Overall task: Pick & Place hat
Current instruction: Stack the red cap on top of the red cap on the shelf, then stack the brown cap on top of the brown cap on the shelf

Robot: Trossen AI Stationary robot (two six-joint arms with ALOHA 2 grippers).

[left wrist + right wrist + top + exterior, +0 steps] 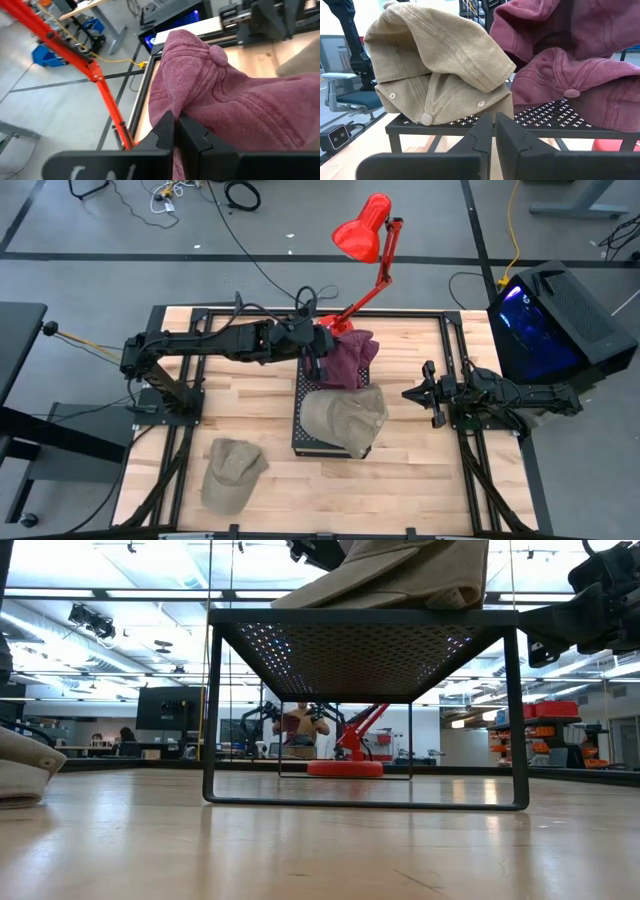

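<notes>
A maroon hat (352, 360) (570, 65) sits at the far end of a black mesh rack (300, 435) (360, 650) in the middle of the table. My left gripper (318, 360) (176, 131) reaches in from the table's left and is shut on it. A tan hat (345, 418) (435, 65) lies on the near part of the rack, folded over itself. A second tan hat (232, 470) (20, 770) lies on the table at the near left. My right gripper (408, 394) (495, 137) waits shut at the table's right, level and pointing at the rack. My left gripper pinches a raised fold of the maroon hat's crown (172, 107) between its two fingers. The fingers come from the table's left, slanting a little downward. The cloth bunches up at the fingers, and the hat's lower part (570, 95) rests on the rack's mesh top.
A red desk lamp (365, 230) leans over the table's far edge just behind the maroon hat; its arm (100, 80) runs close by my left gripper. A lit computer case (550, 320) stands beyond the right edge. Bare wood lies near the front right.
</notes>
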